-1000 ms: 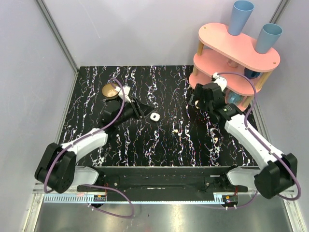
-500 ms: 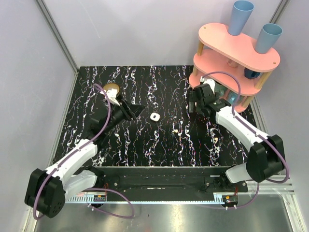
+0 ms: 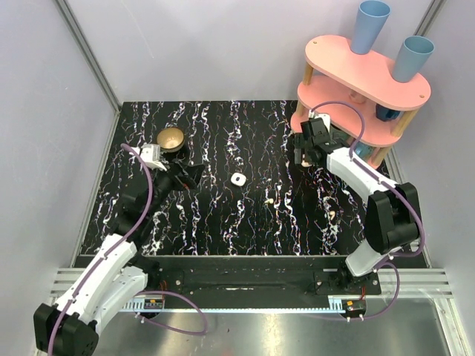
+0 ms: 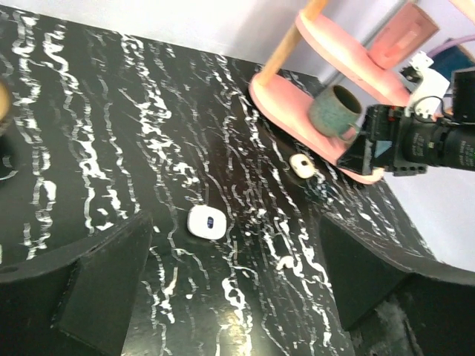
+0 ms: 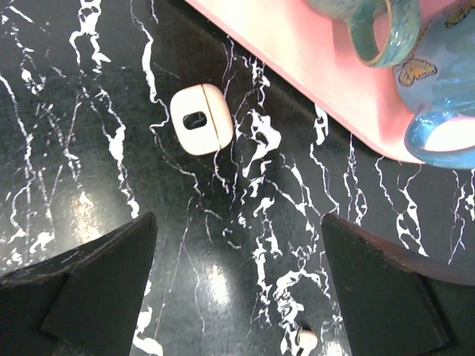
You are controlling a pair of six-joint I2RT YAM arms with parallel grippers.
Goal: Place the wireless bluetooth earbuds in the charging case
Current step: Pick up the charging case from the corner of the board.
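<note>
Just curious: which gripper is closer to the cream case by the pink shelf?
Right. The right gripper hovers close to the cream case; the left gripper is far beyond the white case.

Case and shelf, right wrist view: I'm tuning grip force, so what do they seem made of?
Case: likely moulded plastic, cream, smooth with a soft sheen, rounded corners, one thin seam. Shelf: probably painted wood or board, flat matte pink; hard to confirm.

So the black marbled bench point(image 3: 245, 141) is carrying a pink three-tier shelf point(image 3: 349, 68) at its far right corner. A blue cup point(image 3: 371, 26) and a second blue cup point(image 3: 413, 58) are standing upright on top. A teal mug point(image 4: 335, 111) and a blue butterfly mug point(image 5: 445, 81) are sitting on the lower tier. A little brass-coloured bowl point(image 3: 171, 139) is sitting far left.
</note>
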